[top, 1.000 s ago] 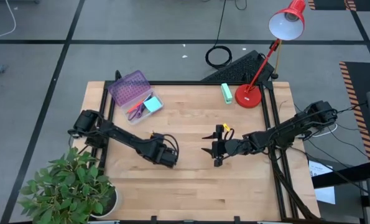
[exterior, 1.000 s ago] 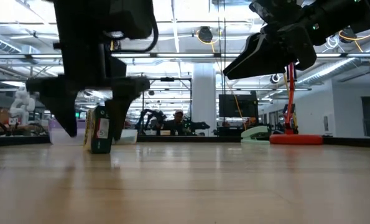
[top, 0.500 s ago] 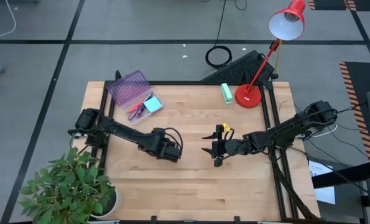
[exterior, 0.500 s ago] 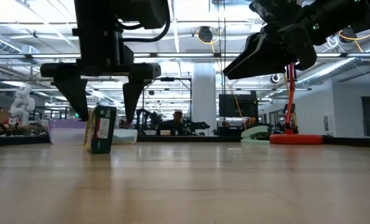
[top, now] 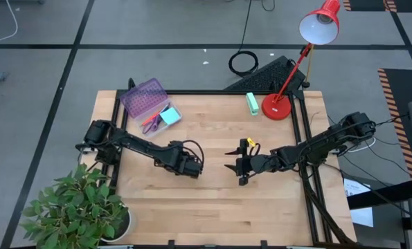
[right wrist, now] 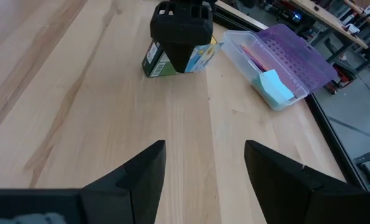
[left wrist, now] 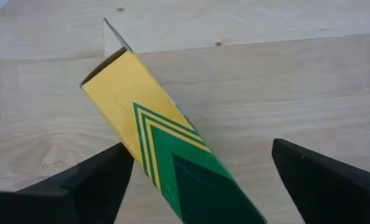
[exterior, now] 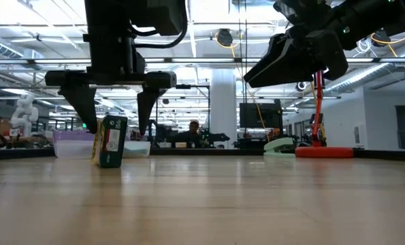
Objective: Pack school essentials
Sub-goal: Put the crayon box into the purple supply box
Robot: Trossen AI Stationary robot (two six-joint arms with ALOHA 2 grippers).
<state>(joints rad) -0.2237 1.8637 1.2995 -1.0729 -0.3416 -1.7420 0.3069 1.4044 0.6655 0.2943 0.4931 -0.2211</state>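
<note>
Two claws over table (top: 212,200). Left claw (exterior: 114,116) spread wide, straddling crayon box (exterior: 109,141), not touching it; open case (top: 150,105) beyond it. Right claw (top: 235,166) spread, empty, hovering well right of box.

Your school essentials are sitting in two spots on the wood.
The yellow-green crayon box (left wrist: 172,149) is standing mid-left in your low view; the light-blue sticky-note pad (top: 169,115) is lying upper left in your high view.
</note>
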